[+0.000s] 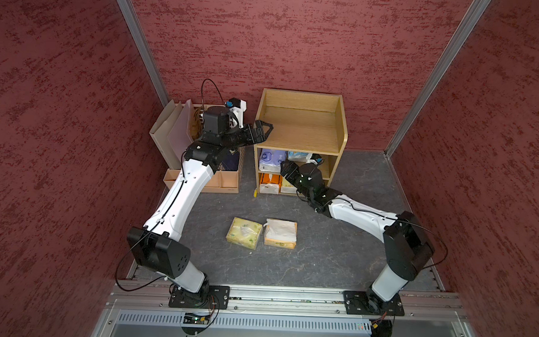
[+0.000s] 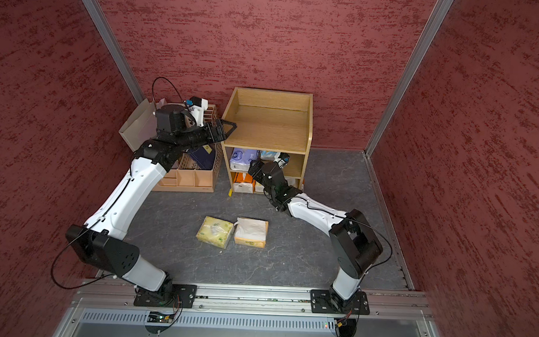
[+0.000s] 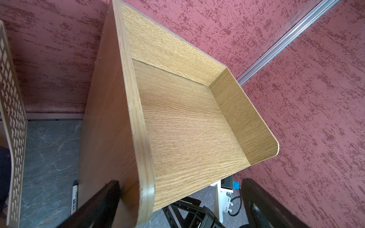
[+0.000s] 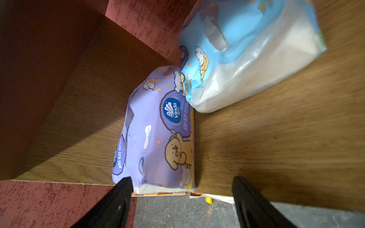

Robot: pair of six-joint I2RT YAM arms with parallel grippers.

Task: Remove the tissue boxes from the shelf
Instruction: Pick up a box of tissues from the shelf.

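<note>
The right wrist view let me inspect the shelf's [image 1: 300, 136] middle tier. There the purple pack [image 4: 158, 138] lay at the left end, long axis front to back and a short end at the open front edge. The light blue pack [image 4: 237, 49] sat skewed beside it, farther in, and the right gripper [image 4: 181, 180] stood jaws apart at that short end, gripping nothing.

The left wrist view showed the left gripper [image 3: 180, 182] spread wide astride the front corner of the top tier's side panel.

In both top views I noted the pale yellow pack [image 1: 244, 233] and tan-orange pack [image 1: 280, 233] side by side mid-table, long axes roughly left to right, on a dark grey marbled table [image 1: 336, 264] enclosed by red walls [image 1: 297, 37].
</note>
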